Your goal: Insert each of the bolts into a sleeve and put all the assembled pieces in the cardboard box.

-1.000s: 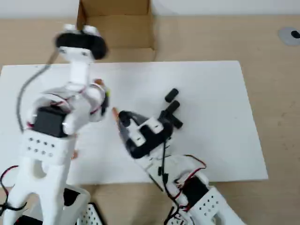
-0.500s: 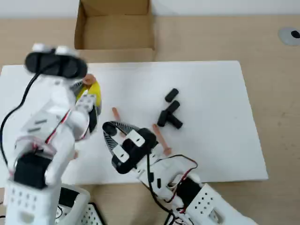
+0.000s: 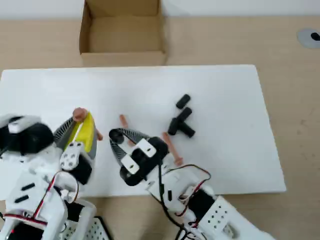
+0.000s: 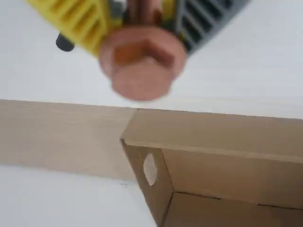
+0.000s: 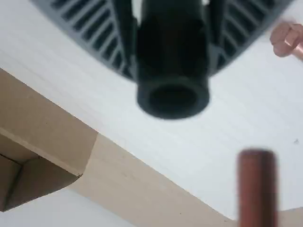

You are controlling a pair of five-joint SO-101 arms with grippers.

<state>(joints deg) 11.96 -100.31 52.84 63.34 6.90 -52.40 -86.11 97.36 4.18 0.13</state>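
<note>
Pink bolt [image 3: 79,114] is pinched in your left gripper [image 3: 75,125], right up against the yellow finger [image 3: 86,131]. Its head pokes out past the tips, over the near-left part of the white mat [image 3: 225,90]. Just beside it, your right gripper [image 3: 121,141] is clamped around a black sleeve [image 3: 115,135], and the right wrist view looks straight at its open end. The two held parts are close but not touching. A bit further out on the mat there's a loose bolt [image 3: 123,121] just past the right gripper, and a second loose bolt [image 3: 171,147] off to its right. Beyond those, four spare sleeves [image 3: 180,120] sit in a loose cluster. The cardboard box [image 3: 122,58] sits farthest back on the wooden table [image 3: 290,100], off the mat.
</note>
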